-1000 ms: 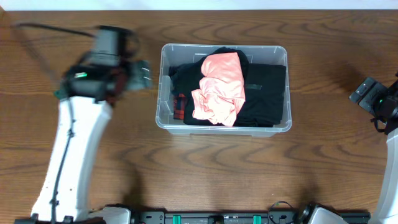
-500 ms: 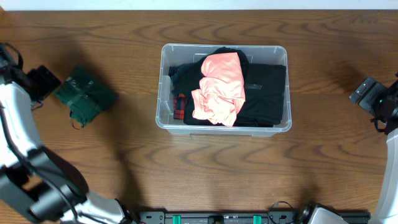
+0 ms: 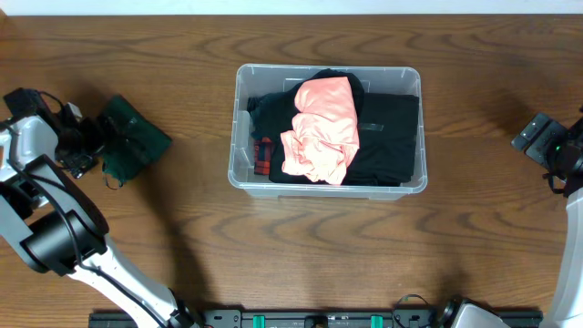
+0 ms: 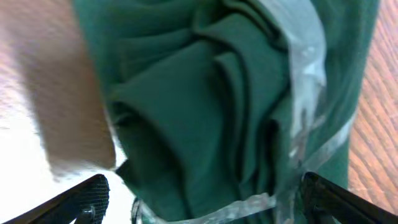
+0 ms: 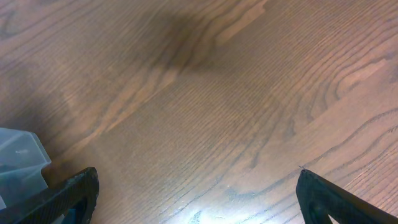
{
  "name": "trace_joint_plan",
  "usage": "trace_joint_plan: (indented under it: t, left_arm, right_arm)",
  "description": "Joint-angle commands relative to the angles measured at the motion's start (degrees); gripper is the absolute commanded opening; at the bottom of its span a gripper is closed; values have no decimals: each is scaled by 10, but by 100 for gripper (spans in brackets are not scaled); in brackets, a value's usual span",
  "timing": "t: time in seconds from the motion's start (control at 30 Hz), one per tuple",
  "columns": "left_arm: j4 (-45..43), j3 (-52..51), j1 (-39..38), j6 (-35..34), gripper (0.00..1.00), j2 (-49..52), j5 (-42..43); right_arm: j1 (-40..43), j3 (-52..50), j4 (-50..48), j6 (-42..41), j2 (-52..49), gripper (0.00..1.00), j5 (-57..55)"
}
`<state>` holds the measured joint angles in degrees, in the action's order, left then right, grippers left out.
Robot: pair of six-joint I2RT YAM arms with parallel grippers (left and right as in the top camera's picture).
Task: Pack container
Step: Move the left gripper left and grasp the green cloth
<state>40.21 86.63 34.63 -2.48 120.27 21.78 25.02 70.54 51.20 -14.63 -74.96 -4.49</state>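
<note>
- Left arm (image 3: 16,200): white rounded links, black joint housings, black cable looped along shell.
- Left gripper (image 3: 84,144): black body; fingertips (image 4: 87,198) matte black, tapered.
- Right arm (image 3: 574,246): white link at right edge, black wrist block with small green light.
- Right gripper (image 5: 196,202): black tapered fingertips (image 5: 68,196).
- Base rail (image 3: 310,319): black, green clips, near edge.

A salmon-pink garment (image 3: 321,128) lies crumpled on folded black clothing (image 3: 392,137). A red-checked piece (image 3: 264,157) shows at the black clothing's left edge. A dark green folded cloth (image 3: 137,138) sits well to its left on the wooden tabletop (image 3: 301,246).
</note>
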Motion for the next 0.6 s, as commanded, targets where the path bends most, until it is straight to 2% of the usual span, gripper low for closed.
trace_joint_plan:
  t: [0.0,0.03,0.1,0.47,0.57]
  left_arm:
    - [0,-4,-8,14,99,5,18]
    - [2,-4,-11,14,98,5,18]
    - [2,-5,-15,14,81,5,18]
    - [0,-14,-19,14,81,24,16]
    - [2,-14,-19,8,72,24,18]
  right_arm:
    - [0,-1,0,5,-1,99,1]
    - [0,-1,0,5,-1,99,1]
    - [0,-1,0,5,-1,99,3]
    - [0,-1,5,5,-1,99,5]
    - [0,-1,7,6,-1,99,5]
